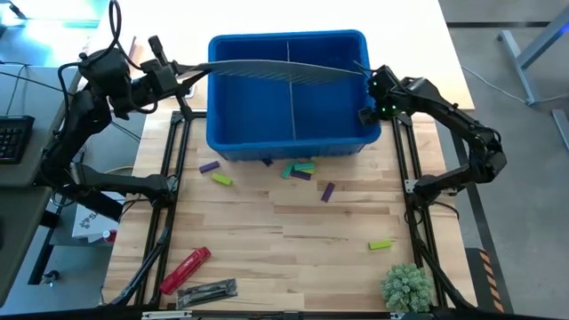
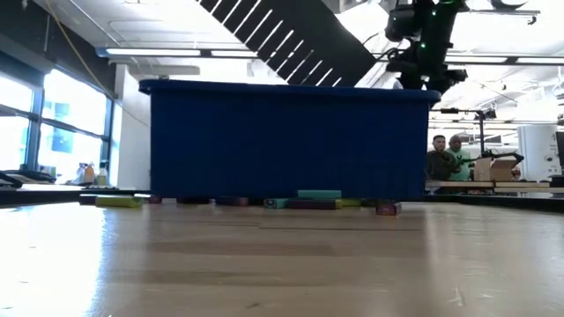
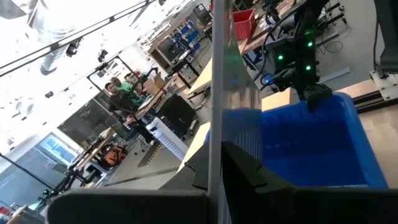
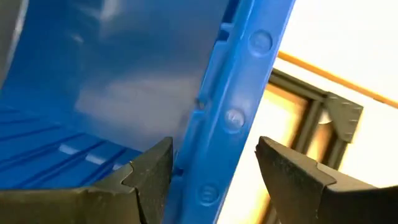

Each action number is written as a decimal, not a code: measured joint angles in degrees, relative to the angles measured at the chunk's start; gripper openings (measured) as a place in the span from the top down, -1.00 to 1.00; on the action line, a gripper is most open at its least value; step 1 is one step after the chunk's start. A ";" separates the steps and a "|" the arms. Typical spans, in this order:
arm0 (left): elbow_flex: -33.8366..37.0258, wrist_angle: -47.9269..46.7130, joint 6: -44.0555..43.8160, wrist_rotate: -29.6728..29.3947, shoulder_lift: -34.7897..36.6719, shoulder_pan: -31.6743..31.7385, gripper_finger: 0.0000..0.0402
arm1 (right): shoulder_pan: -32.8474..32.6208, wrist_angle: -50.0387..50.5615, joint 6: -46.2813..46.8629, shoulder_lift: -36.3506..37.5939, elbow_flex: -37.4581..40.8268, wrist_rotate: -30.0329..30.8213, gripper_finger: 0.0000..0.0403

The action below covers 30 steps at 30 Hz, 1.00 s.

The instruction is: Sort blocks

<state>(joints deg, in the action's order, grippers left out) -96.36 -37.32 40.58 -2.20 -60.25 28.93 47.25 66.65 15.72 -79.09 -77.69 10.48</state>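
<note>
Several blocks (image 1: 298, 169): light, stiff, slick; pinch long sides. Right hand (image 4: 211, 168) spread astride bin (image 1: 231, 133) wall; left hand (image 1: 182, 76) pinches slatted sheet (image 1: 276, 69).

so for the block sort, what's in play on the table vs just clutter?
In play: purple, lime and teal blocks, stray lime block, divided blue bin, grey ribbed sheet pinched by left end effector.
Clutter: red tool, dark packet, green plant.
</note>
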 joint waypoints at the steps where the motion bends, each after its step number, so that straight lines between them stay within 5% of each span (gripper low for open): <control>1: 0.00 0.03 0.00 0.02 0.00 -0.02 1.00 | 0.03 0.21 -0.67 0.00 0.02 -0.09 -0.07; 8: 0.00 0.99 -1.08 -0.02 0.00 0.00 1.00 | -1.08 -0.69 -7.99 0.40 -5.03 -1.12 -0.07; 18: 0.00 1.53 -2.36 -0.72 0.02 0.00 1.00 | -5.52 -5.82 -35.62 2.53 -16.66 -1.44 -0.07; 30: 0.00 2.12 -2.86 -0.31 0.10 -0.02 1.00 | -6.00 -18.03 -52.15 3.31 -17.12 -1.04 -0.07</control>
<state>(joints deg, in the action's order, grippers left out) -96.36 -35.20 37.71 -2.50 -60.14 28.91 41.25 48.62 -36.42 -75.78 -94.81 9.44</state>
